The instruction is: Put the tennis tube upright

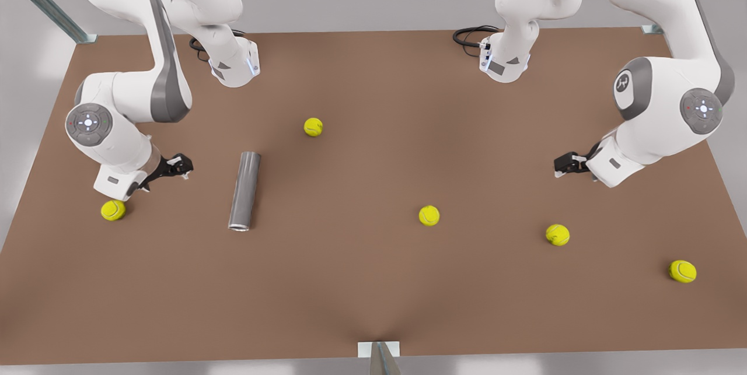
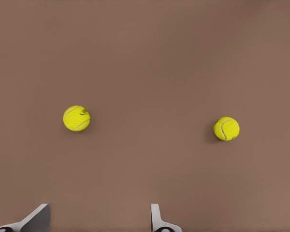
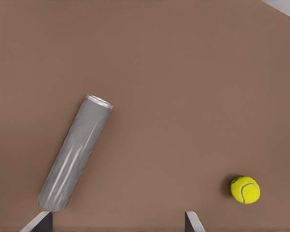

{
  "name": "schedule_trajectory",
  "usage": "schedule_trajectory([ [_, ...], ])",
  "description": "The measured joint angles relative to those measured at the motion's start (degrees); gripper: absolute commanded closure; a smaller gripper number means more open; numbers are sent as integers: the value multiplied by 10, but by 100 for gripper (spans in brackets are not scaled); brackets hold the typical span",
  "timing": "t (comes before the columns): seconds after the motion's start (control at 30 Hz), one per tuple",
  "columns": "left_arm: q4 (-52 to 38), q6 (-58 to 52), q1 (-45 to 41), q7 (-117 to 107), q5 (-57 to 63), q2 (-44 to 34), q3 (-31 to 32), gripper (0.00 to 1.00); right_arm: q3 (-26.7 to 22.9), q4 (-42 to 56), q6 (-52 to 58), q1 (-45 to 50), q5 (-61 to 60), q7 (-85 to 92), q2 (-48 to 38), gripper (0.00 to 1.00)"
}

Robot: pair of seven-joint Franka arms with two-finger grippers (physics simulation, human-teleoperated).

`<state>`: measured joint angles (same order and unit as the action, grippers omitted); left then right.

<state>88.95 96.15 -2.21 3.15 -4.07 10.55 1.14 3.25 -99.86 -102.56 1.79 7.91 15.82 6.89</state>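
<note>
So the right gripper (image 1: 177,166), fingers apart, sits just left of the lying tennis tube (image 1: 245,191); best to grab near one end and tip it up. The left gripper (image 1: 564,164), fingers also apart, waits far right.

— Do we find any writing to read here?

— None that we can make out. The tennis tube (image 1: 244,190) is plain grey with no label, and the tennis balls carry only their seams and small dark printed marks too small to read.

— And on the arms?

— We see a small round emblem on the joint of the arm at the front view's right (image 1: 623,81), but we cannot read it as a letter or a brand. The round caps on both arms bear tiny light marks, not characters. The table (image 1: 373,305) bears no text.
</note>
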Motion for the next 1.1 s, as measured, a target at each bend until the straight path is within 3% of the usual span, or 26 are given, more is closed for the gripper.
schedule_trajectory([
  [0.3, 8, -23, 14, -29, -5, -3, -2, 0, 1, 24, 16, 7, -2, -1, 6, 0],
  [0.47, 9, -22, 18, -29, -6, -3, -3, 0, -1, 26, -74, -30, -9, -1, 109, 0],
  [0.73, 10, -23, 18, -31, -4, -5, -3, 0, 1, 7, -148, -34, -18, -11, 167, 0],
  [0.83, 11, -24, 21, -31, -3, -6, -3, 0, 2, -41, -167, -14, -48, -38, 156, 0],
  [0.97, 8, -27, 19, -31, -3, -11, -3, 0, 53, -137, -167, -14, -53, -146, 98, 0],
  [1.1, 8, -26, 22, -32, -2, -12, -2, 0, 54, -249, -215, -18, -74, -217, 42, 0],
])
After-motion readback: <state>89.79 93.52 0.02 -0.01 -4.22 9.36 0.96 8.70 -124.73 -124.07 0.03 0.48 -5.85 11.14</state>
